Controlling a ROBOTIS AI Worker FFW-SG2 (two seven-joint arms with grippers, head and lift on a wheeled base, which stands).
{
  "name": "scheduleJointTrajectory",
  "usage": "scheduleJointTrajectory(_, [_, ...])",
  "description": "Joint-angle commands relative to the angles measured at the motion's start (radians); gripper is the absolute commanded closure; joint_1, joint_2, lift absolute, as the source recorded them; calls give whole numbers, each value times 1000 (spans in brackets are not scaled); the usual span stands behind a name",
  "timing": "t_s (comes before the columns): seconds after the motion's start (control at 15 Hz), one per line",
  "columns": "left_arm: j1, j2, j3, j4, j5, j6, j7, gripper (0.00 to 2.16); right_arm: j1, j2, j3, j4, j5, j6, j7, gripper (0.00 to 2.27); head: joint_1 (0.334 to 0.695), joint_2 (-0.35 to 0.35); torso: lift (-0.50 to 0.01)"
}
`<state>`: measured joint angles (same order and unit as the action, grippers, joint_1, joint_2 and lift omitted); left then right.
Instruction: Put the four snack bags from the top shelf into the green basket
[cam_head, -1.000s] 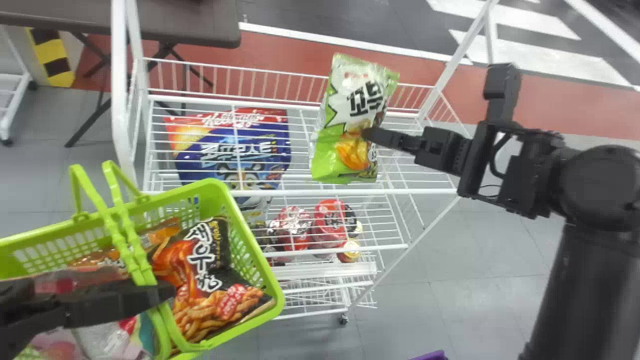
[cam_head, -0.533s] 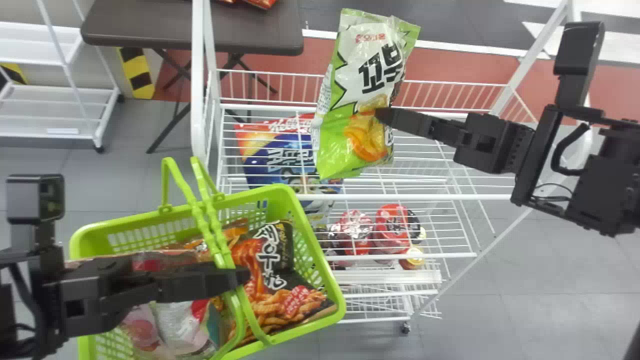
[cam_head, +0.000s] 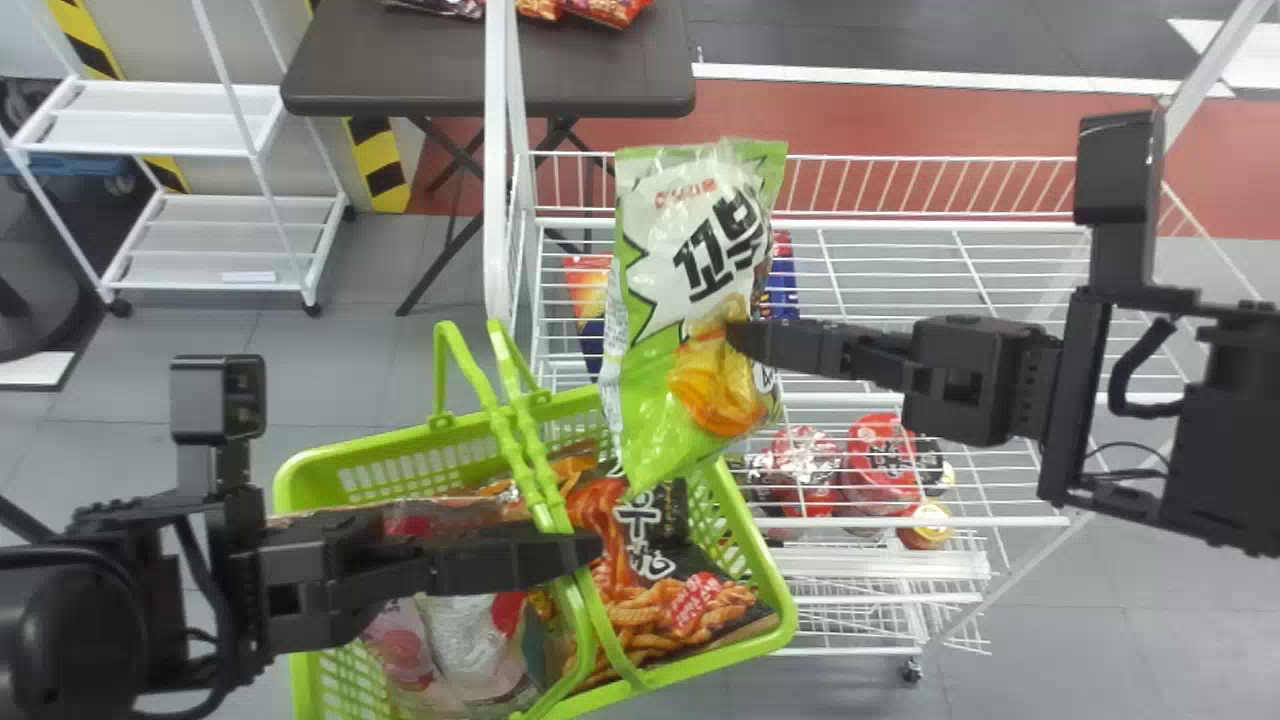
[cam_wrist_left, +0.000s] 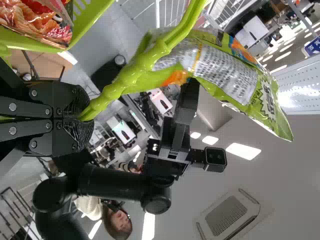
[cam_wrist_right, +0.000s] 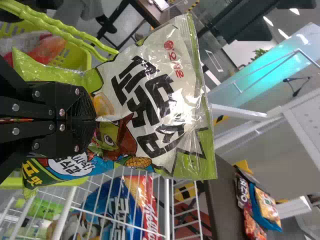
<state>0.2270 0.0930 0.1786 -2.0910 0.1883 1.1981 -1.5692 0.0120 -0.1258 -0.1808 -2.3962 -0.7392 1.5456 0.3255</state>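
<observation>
Closer to the green basket (cam_head: 767, 560) than before, the snack bag (cam_head: 690, 265) hangs pinched in the closed right claw (cam_head: 738, 340); the closed left claw (cam_head: 590, 550) grips the handles (cam_wrist_left: 145, 59).

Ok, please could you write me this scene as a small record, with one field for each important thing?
Right gripper: shut on the green-and-white snack bag
Held bag: not in the basket; its lower end overlaps the far rim in the head view
Left gripper: shut on the basket handles
Green basket: holds an orange-and-black snack bag, among others
Under the rack's top wires: blue bag, red packages
Behind rack: dark table bearing packets
</observation>
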Motion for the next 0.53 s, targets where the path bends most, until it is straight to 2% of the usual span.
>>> scheduleJointTrajectory(0.0, [2,-2,1,-3,0,13,-11,2148,20,-3,47,37,6,27,1,2250,695,-3,-3])
scheduleJointTrajectory(0.47, [5,-7,1,-9,-1,41,-11,2148,109,2,159,124,40,27,23,2250,695,73,-3])
